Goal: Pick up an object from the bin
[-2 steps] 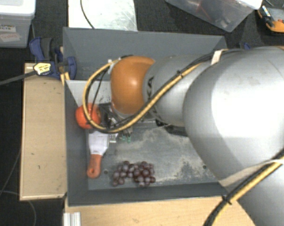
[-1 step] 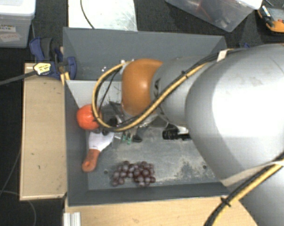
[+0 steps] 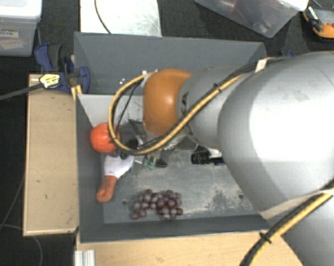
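Observation:
My gripper (image 3: 139, 143) hangs low over the left half of the bin, mostly covered by the arm's fittings. Right beside it on the left lies an orange ball-like fruit (image 3: 102, 139), close to the bin's left wall. Just below the gripper lies a white toy with an orange curved end (image 3: 112, 177); its white upper part reaches under the gripper. Whether the gripper touches either one is hidden.
A bunch of dark purple grapes (image 3: 157, 204) lies near the front wall. A small black cylinder-shaped thing (image 3: 204, 158) shows to the gripper's right, at the arm's edge. The big arm covers the right half of the bin.

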`<state>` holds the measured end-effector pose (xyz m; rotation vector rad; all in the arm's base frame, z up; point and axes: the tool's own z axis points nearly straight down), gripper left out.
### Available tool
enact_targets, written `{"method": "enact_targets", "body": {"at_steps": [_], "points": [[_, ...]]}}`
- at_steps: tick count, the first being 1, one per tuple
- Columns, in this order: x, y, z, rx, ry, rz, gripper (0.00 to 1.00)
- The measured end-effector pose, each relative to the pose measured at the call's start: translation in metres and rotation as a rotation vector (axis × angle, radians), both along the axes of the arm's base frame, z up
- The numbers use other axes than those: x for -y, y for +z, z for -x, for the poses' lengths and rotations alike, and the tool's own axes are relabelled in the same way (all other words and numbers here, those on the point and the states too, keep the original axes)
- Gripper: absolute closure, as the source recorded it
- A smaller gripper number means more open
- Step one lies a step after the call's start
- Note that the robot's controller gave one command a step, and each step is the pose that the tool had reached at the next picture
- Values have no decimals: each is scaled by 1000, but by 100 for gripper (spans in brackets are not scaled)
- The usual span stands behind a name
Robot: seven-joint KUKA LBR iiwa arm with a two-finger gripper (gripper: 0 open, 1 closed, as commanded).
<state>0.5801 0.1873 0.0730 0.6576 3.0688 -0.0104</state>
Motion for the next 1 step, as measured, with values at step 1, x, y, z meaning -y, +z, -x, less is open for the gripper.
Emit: {"method": "enact_targets", "body": {"at_steps": [1], "points": [[0,15,1,-1,0,0,100]]}}
